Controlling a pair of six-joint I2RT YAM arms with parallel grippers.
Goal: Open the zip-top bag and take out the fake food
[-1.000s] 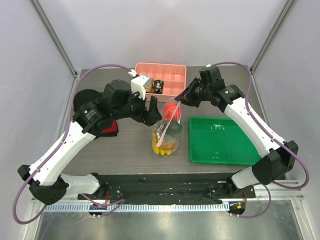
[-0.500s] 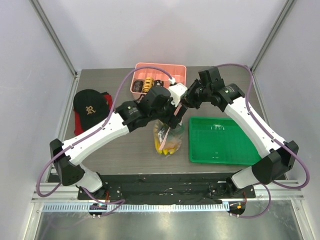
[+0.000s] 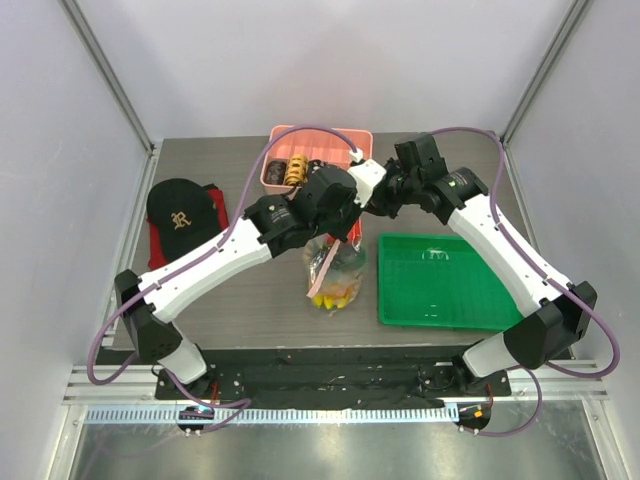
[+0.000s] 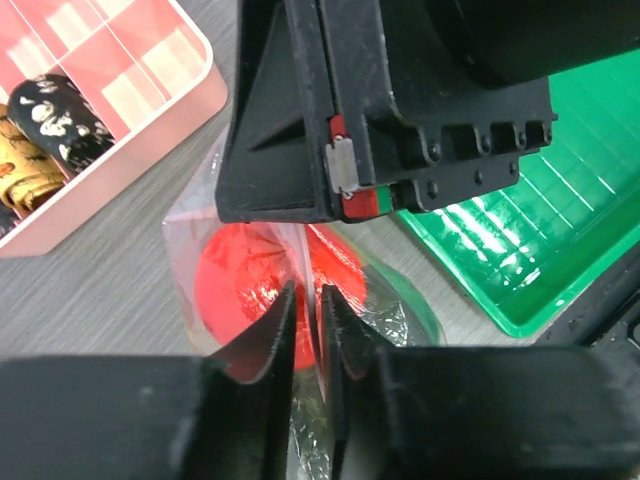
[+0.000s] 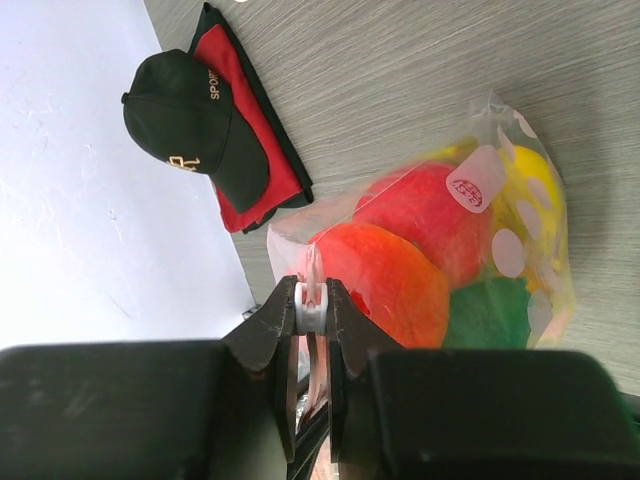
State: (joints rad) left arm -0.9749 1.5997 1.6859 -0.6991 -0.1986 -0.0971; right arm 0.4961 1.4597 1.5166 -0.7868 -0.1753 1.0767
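Over the counter [image 3: 250, 300], left claw [image 4: 305, 320] and right claw [image 5: 311, 305] each pinch the top of the zip-top bag [image 3: 345, 278], fake food [image 5: 430, 215] all inside, so nothing is removed yet.

Fingers [image 5: 262, 332] tight on zip-top bag [image 5: 440, 250]

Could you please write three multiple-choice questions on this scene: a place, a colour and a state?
1. The green tray lies on which side of the zip-top bag?
A. the robot's left
B. the robot's right
C. beyond it

2. The cloth under the black cap is:
A. blue
B. red
C. white

3. The right gripper has its jaws:
A. wide open
B. shut on the cap
C. shut on the bag's pink zip strip

Answers: 1 B, the tray sits on the right arm's side of the bag; 2 B, red shows around the cap; 3 C, the right wrist view shows the strip pinched between them.
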